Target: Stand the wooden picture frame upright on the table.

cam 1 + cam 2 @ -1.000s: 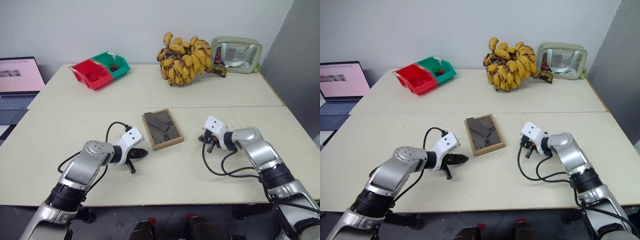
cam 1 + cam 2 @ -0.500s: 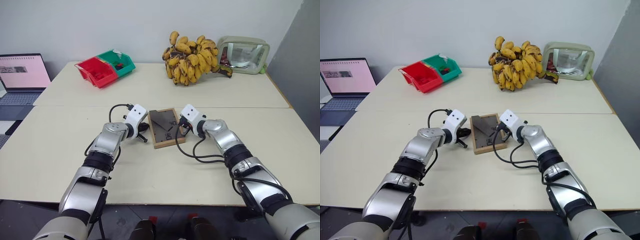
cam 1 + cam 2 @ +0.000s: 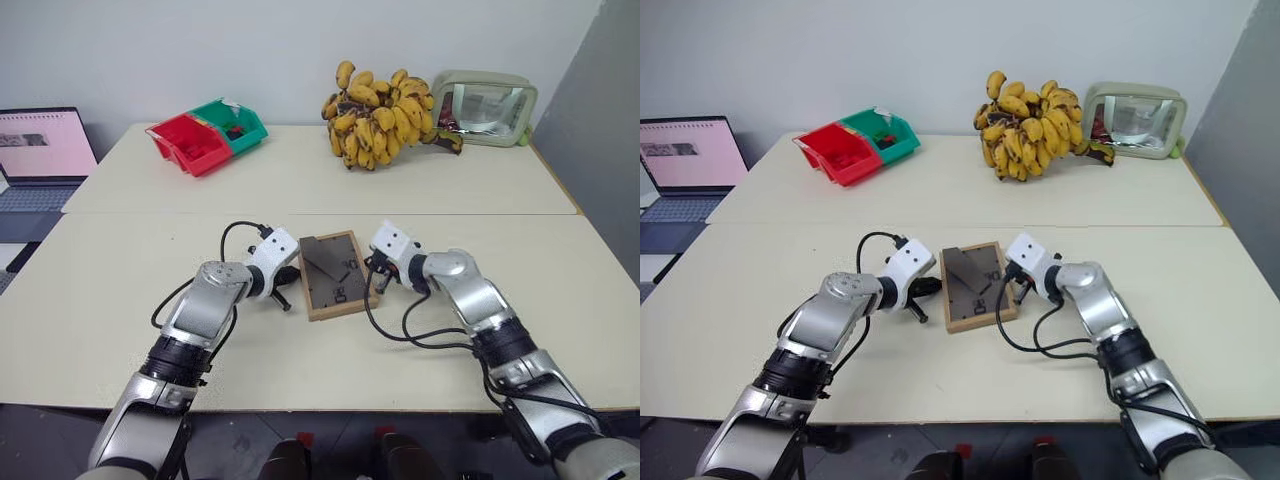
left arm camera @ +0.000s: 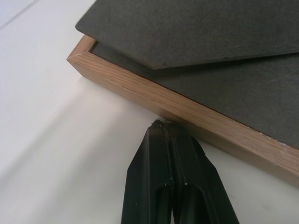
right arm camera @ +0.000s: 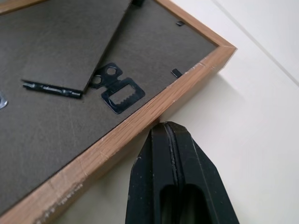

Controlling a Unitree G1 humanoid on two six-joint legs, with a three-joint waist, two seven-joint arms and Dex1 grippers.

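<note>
So the wooden picture frame (image 3: 335, 275) is lying flat on the near half of the worktop (image 3: 120, 270), back side up, just on the robot's side of the seam (image 3: 150, 213) between the two sections. You can see the dark backing with the fold-out stand (image 5: 70, 44) lying on it, plus a little sawtooth hanger (image 5: 119, 93) next to the stand. The left claw (image 4: 164, 126) has its two black fingers pressed together, nothing in them, with the tips right at the frame's left wooden edge, touching it or a hair off, hard to say which. The right claw (image 5: 167, 127) is the same deal on the opposite side: fingers squeezed together, empty, tips right up against the frame's right edge. So the frame sits between the two claws. Everything else is on the far half of the worktop, well away from the frame: a red bin (image 3: 187, 145) and a green bin (image 3: 228, 125) side by side to the far left of it, a big bunch of bananas (image 3: 380, 118) straight beyond it, and a green-rimmed clear pouch (image 3: 485, 96) just right of the bananas. Off the worktop's left end there's an open laptop (image 3: 35, 155).
</note>
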